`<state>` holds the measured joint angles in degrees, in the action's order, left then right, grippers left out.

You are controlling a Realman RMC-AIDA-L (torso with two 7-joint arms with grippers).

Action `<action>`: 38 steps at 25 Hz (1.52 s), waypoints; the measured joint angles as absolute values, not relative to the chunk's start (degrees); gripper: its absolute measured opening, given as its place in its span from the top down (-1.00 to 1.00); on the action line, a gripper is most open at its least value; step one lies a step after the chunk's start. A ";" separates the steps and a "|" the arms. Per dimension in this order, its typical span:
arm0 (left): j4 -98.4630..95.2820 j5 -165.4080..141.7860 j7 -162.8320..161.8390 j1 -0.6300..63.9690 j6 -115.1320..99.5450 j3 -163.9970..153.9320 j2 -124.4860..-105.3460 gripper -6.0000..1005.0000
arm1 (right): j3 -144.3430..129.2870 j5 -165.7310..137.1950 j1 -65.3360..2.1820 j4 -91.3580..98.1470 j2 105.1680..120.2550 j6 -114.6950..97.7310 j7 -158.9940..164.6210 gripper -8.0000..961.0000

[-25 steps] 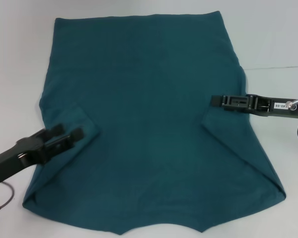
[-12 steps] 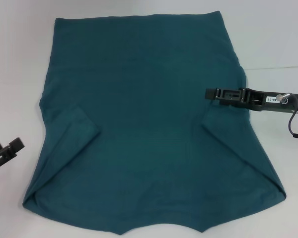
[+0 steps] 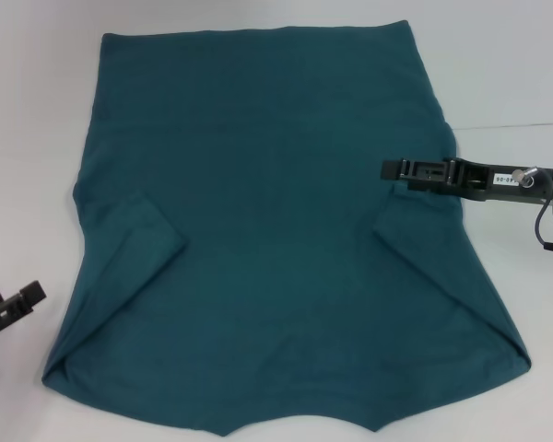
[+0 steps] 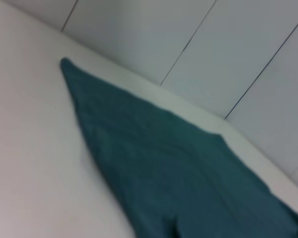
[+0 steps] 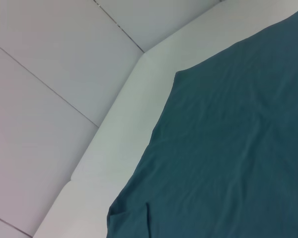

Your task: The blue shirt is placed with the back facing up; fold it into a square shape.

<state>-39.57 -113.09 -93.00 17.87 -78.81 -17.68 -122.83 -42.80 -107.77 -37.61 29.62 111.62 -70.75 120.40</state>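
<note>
The blue shirt [image 3: 276, 230] lies spread flat on the white table [image 3: 37, 138], both sleeves folded inward over its body. The right gripper [image 3: 392, 170] reaches in from the right over the shirt's right edge, near the folded sleeve; whether it pinches fabric I cannot tell. The left gripper [image 3: 23, 296] sits off the shirt at the table's left edge, its jaws open

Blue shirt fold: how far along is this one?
Early. Done: both sleeves of the blue shirt lie folded inward. In hand: the right gripper is over the shirt's right edge; the left gripper sits off the cloth. Left: folding the body into a square.
</note>
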 joint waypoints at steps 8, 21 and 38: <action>-40.39 -118.86 -97.85 18.12 -77.98 -17.84 -122.60 -0.86 | -42.80 -107.76 -37.38 29.61 111.34 -70.75 121.02 -0.76; -41.71 -126.52 -103.61 19.65 -80.20 -18.15 -122.01 -0.86 | -42.80 -107.75 -37.26 29.62 111.26 -70.47 121.06 -0.76; -41.83 -132.42 -106.73 21.09 -84.94 -18.00 -121.05 -0.86 | -42.53 -107.75 -37.00 29.66 111.20 -70.49 121.39 -0.75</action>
<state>-41.83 -132.42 -106.73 21.09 -84.94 -18.00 -121.05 -42.53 -107.75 -37.00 29.66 111.20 -70.49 121.39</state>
